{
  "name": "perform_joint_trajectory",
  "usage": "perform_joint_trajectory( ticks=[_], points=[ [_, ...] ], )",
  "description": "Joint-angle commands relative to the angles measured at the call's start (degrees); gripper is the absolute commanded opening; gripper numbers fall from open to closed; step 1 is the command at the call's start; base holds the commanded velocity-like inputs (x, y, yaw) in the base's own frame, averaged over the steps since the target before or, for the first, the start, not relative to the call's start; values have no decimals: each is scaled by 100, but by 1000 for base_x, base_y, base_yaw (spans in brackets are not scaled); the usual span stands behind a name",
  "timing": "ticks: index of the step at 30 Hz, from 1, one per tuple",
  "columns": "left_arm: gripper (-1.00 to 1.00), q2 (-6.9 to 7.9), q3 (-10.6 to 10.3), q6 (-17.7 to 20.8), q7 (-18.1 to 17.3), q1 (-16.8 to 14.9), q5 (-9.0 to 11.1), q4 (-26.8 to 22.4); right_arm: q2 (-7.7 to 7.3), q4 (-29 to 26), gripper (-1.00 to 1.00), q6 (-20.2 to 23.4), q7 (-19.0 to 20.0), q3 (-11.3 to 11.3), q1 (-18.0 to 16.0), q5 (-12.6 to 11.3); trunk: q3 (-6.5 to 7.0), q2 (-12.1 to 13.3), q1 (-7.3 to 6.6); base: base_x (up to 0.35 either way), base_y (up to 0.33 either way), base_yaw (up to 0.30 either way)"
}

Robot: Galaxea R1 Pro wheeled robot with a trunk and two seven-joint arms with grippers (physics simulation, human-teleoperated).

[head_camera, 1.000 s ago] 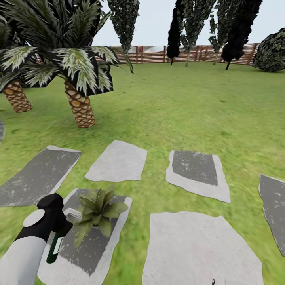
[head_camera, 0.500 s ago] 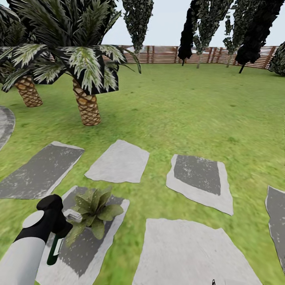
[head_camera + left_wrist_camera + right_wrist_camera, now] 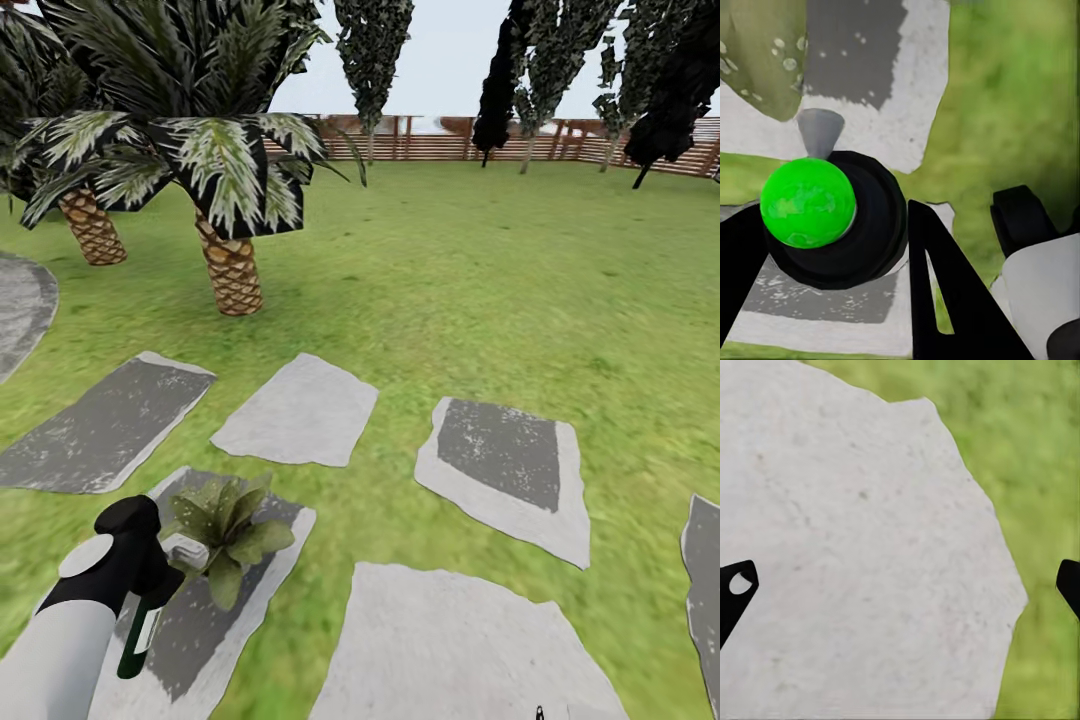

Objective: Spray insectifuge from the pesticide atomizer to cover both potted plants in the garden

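The left gripper (image 3: 150,585) pinches the spray bottle (image 3: 140,625), nozzle beside the potted plant (image 3: 222,525) to wet its leaves; the right gripper (image 3: 900,581) hangs spread over a stepping stone (image 3: 862,555).

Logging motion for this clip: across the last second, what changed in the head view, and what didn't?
The whole view slid rightward, so the camera turned left; more of the grey paved patio shows. The left gripper stays shut on the slim dark atomizer, whitish nozzle beside the low green-leaved potted plant, which sits unmoved on its grey stepping stone.
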Motion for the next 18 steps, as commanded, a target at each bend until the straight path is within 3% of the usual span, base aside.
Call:
perform_joint_trajectory(
  ticks=[1,7,10,15,18],
  points=[
    [-100,-3,12,51,-57,-5,-54,-5,1,8,100,-16,-20,-34,-2,60,-5,-2,-2,-65,-274,275],
    [-100,-3,14,51,-57,5,-34,37,1,8,100,-16,-20,-34,-1,60,-5,-2,-2,-19,-267,270],
    [-100,-8,12,51,-41,144,55,223,1,8,100,-16,-20,-34,-3,60,-5,-2,-2,68,-102,99],
    [-100,-4,29,40,-3,346,464,332,7,11,100,-16,-20,-34,-1,60,-5,-2,-2,9,-11,34],
    [-100,-13,42,35,456,433,764,336,12,16,100,-16,-20,-34,-1,60,-5,-2,-2,1,-1,206]
  ],
)
